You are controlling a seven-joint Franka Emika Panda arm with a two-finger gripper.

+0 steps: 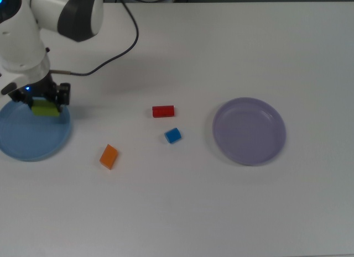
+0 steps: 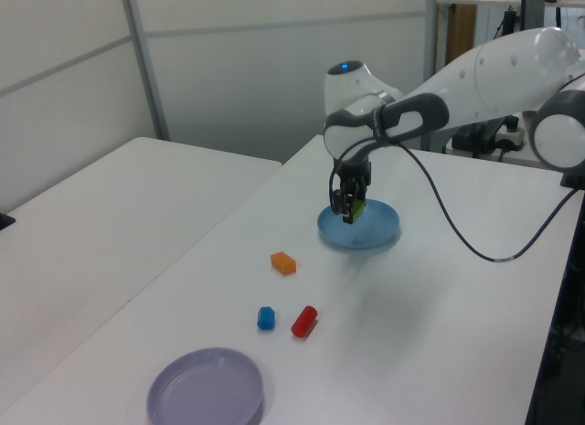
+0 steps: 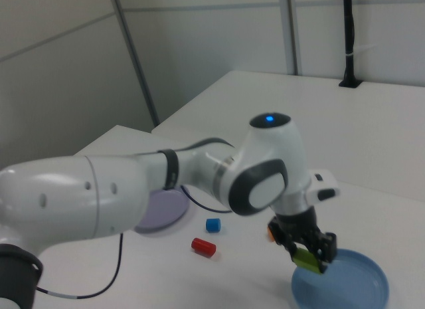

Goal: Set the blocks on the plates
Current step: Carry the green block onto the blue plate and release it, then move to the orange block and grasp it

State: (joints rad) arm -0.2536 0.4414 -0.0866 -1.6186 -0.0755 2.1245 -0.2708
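In the top view, the tool [image 1: 45, 105] hangs over the upper right part of the light blue plate [image 1: 27, 138], at the top view's left edge of the white bench [image 1: 182, 207]. Its fingers are closed on the green block [image 1: 46, 109], which shows as a lime strip under the black fingers. The red block [image 1: 163, 111] lies on the bench near the middle, with the blue cube [image 1: 173, 135] just below and to the right of it, apart. The orange block [image 1: 109, 156] lies further down and left, tilted, well clear of the blue plate. The lavender plate [image 1: 249, 131] sits on the top view's right with nothing on it.

In the left view, the tool [image 2: 351, 206] points down with the green block [image 2: 357, 208] pinched between its fingers, held above the light blue plate [image 2: 375, 233] and not touching it. The orange block [image 2: 283, 262] lies nearer the camera, then the blue cube [image 2: 266, 318] and the red block [image 2: 304, 321] side by side, and the lavender plate [image 2: 207, 388] nearest.

In the right view, the tool [image 3: 309, 254] grips the green block [image 3: 306, 258] over the upper left rim of the light blue plate [image 3: 352, 289]. The red block [image 3: 203, 246], the blue cube [image 3: 212, 224] and the lavender plate [image 3: 159, 210] lie on the right view's left.
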